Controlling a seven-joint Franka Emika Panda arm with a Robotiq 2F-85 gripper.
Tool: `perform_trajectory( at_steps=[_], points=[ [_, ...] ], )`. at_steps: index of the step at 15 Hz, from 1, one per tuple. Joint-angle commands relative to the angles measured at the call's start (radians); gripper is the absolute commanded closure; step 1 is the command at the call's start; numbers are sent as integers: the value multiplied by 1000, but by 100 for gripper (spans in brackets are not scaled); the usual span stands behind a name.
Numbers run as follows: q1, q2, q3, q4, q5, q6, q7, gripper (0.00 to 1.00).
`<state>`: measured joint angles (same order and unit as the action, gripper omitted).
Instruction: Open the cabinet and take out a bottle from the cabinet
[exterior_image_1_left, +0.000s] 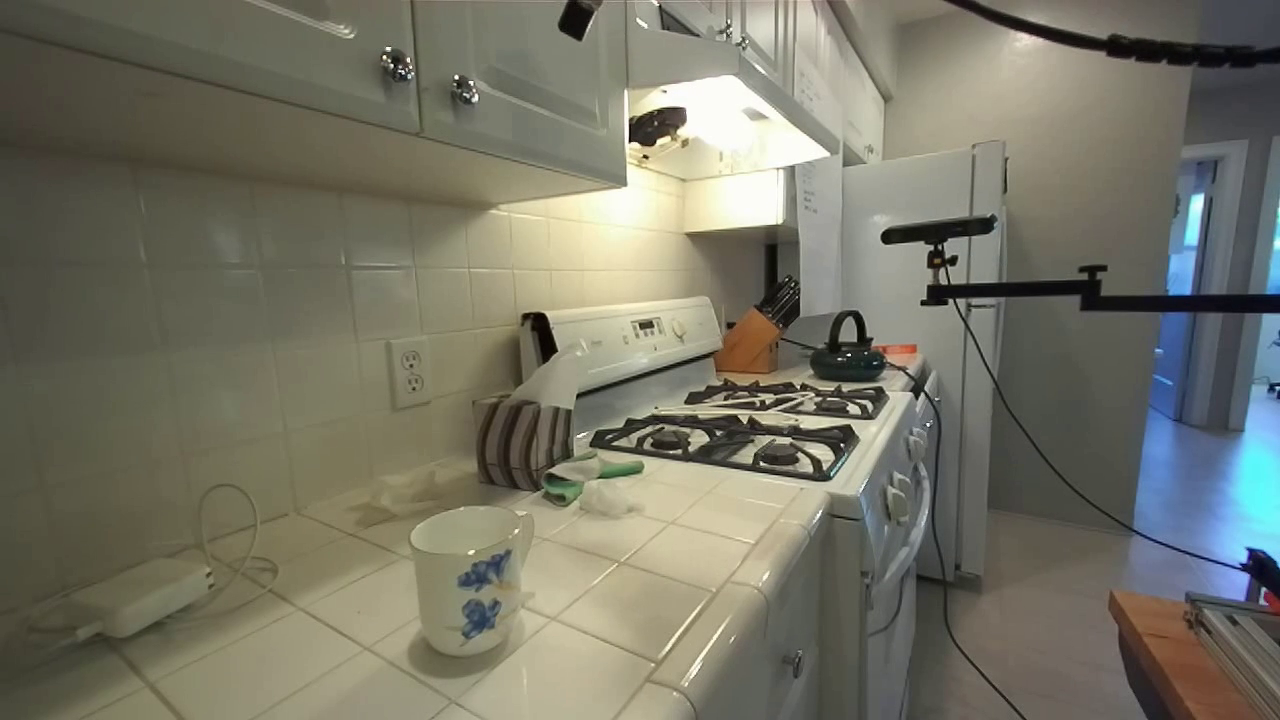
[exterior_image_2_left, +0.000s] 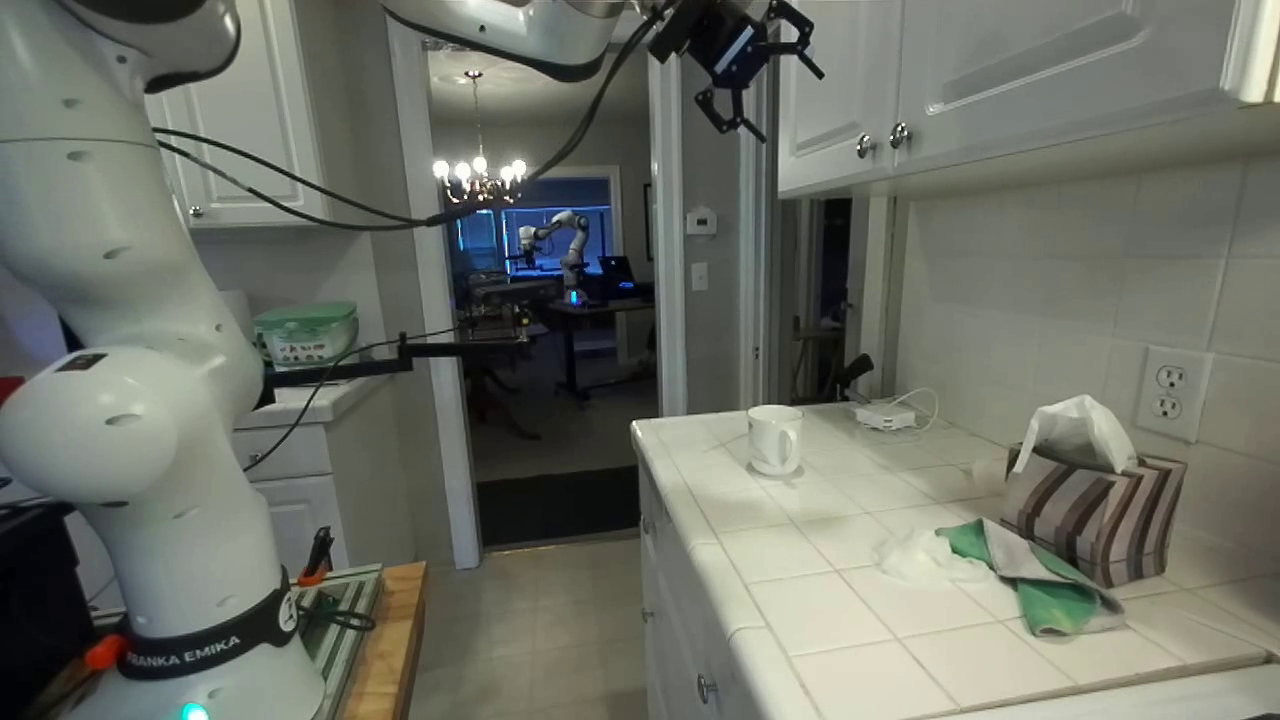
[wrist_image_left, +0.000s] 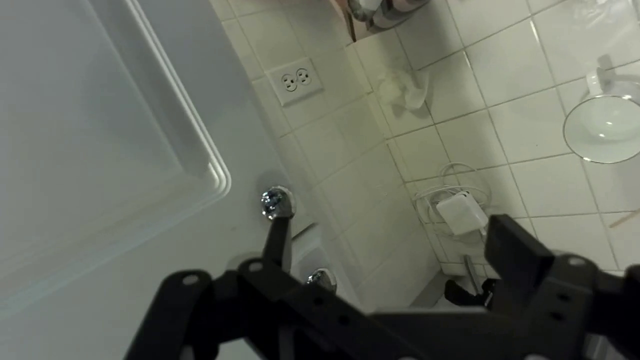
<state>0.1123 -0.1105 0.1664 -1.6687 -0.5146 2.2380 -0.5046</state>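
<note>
Wrist view | black blocky fingers (wrist_image_left: 517, 255) apart | glossy panelled cabinet (wrist_image_left: 125, 165) | round silvery knob (wrist_image_left: 276, 201)

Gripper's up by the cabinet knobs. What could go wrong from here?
In the wrist view, one finger of the open gripper overlaps a cabinet knob; moving in, it might bump the knob or slip off its shiny round face.
The neighbouring knob sits close by, so it could get snagged instead.
If the gripper swings low, it may hit the mug standing on the counter.
</note>
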Motion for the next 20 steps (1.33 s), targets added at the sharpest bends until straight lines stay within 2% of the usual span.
perform_trajectory(
  at_steps=[1, 8, 20],
  points=[
    [13, 132, 2, 163, -44, -24, -75, 0],
    [67, 301, 7, 331, -48, -44, -150, 0],
    [90, 418, -11, 459, -11, -47, -179, 0]
  ],
)
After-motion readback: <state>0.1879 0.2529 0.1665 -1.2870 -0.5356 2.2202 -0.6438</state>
